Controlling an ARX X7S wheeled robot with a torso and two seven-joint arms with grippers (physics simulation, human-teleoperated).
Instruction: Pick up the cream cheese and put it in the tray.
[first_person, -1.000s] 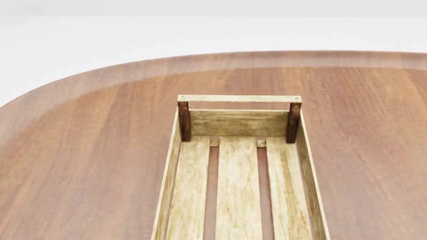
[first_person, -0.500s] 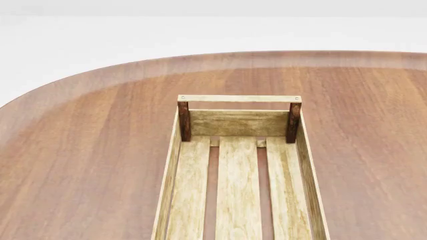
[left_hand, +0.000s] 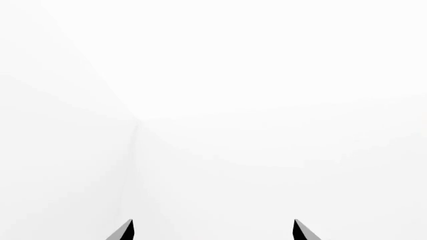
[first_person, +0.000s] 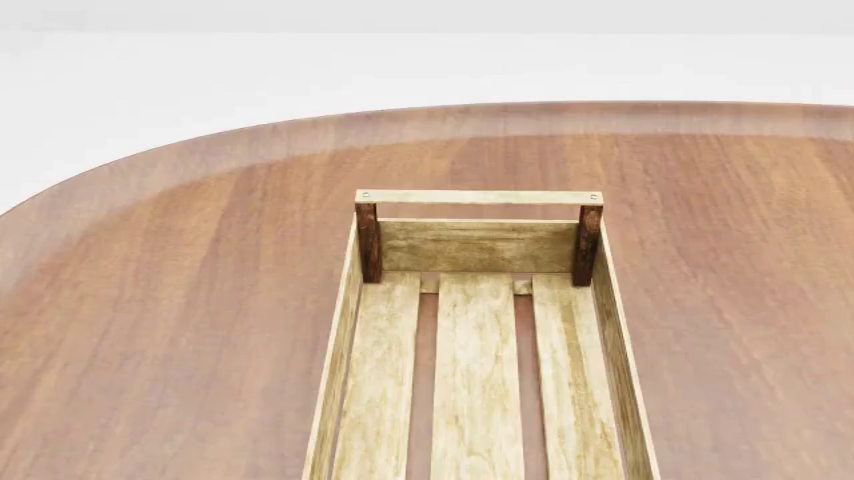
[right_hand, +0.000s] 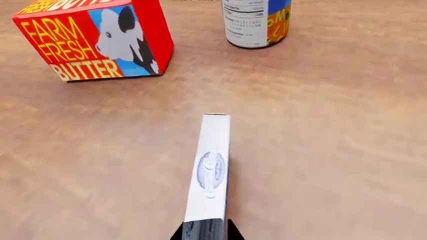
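Observation:
In the right wrist view the cream cheese, a thin white-grey box with a blue oval logo, points away from the camera over the brown table. My right gripper is shut on its near end, a dark fingertip pressed against each side. The left gripper is open, its two tips wide apart with only blank white behind them. In the head view the tray, a long light-wood crate with dark corner posts, lies on the table with nothing showing on its slats. Neither gripper shows in the head view.
A red butter box with a cow picture and a blue-orange can stand on the table beyond the cream cheese. The rounded brown table surrounds the tray, and its curved far edge meets a white floor.

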